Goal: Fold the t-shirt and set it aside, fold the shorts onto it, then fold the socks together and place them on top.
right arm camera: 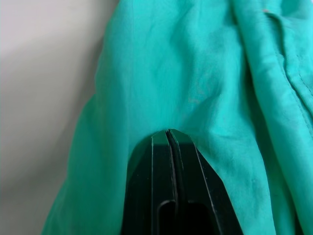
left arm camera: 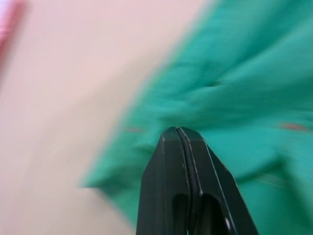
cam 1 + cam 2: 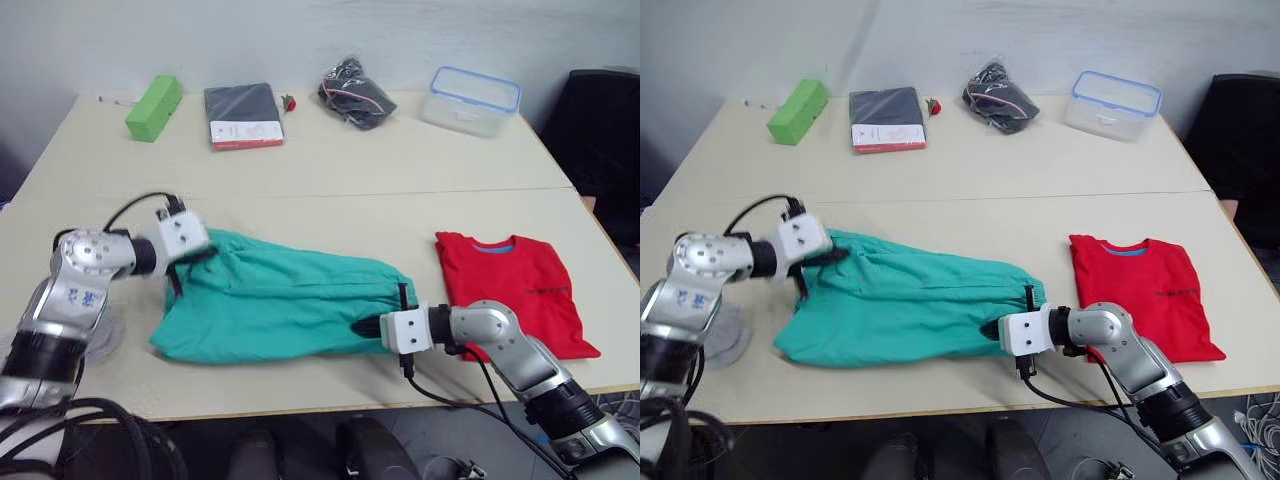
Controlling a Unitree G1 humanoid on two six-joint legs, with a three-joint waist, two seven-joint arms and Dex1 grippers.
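The teal-green shorts (image 3: pixel 285 300) lie spread across the middle of the table. My left gripper (image 3: pixel 181 274) is shut on the cloth at their left end; the left wrist view has the fingers (image 2: pixel 168 161) pressed together against teal fabric. My right gripper (image 3: pixel 366 327) is shut on the shorts' front right edge, with creases running out from its tip (image 1: pixel 168 132). The red t-shirt (image 3: pixel 515 290) lies folded at the right, just beyond my right arm. The light grey socks (image 3: pixel 728 335) lie at the front left, mostly hidden behind my left arm.
Along the back of the table stand a green block (image 3: pixel 153 107), a dark packaged garment (image 3: pixel 243 115), a black bag of cables (image 3: pixel 357 95) and a clear box with a blue rim (image 3: pixel 473 100). A black chair (image 3: pixel 605 130) stands past the right edge.
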